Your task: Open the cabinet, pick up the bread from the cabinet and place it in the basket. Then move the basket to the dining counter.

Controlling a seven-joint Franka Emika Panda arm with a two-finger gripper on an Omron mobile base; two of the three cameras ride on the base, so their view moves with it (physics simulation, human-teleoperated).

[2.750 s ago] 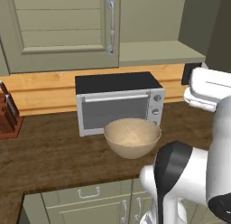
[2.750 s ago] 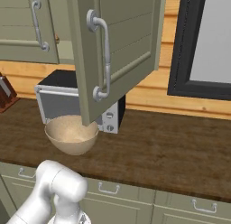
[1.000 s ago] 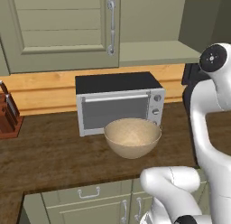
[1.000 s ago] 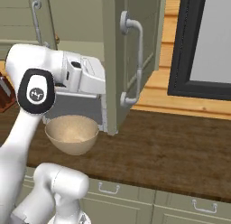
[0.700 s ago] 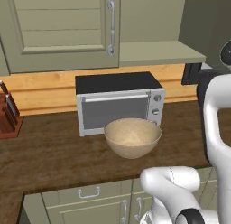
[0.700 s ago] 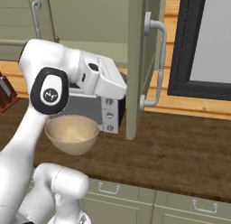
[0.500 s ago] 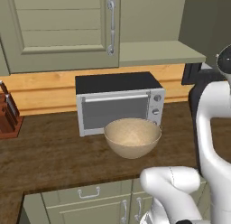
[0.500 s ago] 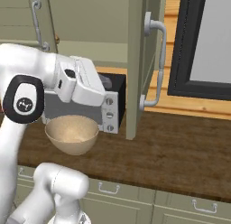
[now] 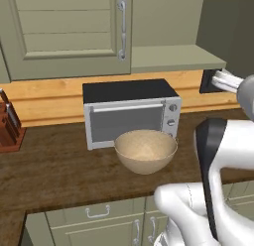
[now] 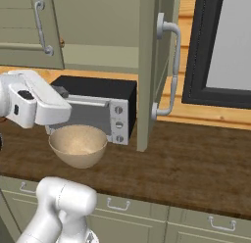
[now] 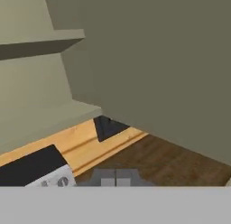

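- Presently, cabinet [image 10: 147, 65]: tall wall unit, sage-green panelled doors; the right door stands swung open, edge-on in the right base view, its long silver bar handle [image 10: 169, 70] facing right. The left door [image 9: 69, 34] is shut, with its own vertical bar handle [image 9: 122, 28]. No writing legible on either.
- Shelf [image 9: 171, 57]: plain green, bare where it can be seen, above the microwave.
- Bread: a tiny brown spot [image 10: 62, 42] shows at the back of the cabinet beside the shut door; too small to be sure.
- Basket [image 9: 146, 151]: round, deep, bowl-shaped, speckled beige-tan; sits upright on the desk just in front of the microwave.
- Microwave [image 9: 130, 111]: black top, silver front, three round knobs on the right panel; no brand readable.
- Desk [image 10: 196, 168]: dark-brown wood grain, over low green drawers with small pulls.
- End effector [image 11: 116, 178]: fingertips pressed together, clenched on nothing, aimed toward the cabinet underside and open door.
- Knife block [image 9: 9, 128]: reddish-brown, at the desk's left end.
- Window [image 10: 223, 46]: dark-framed, right of the open door.
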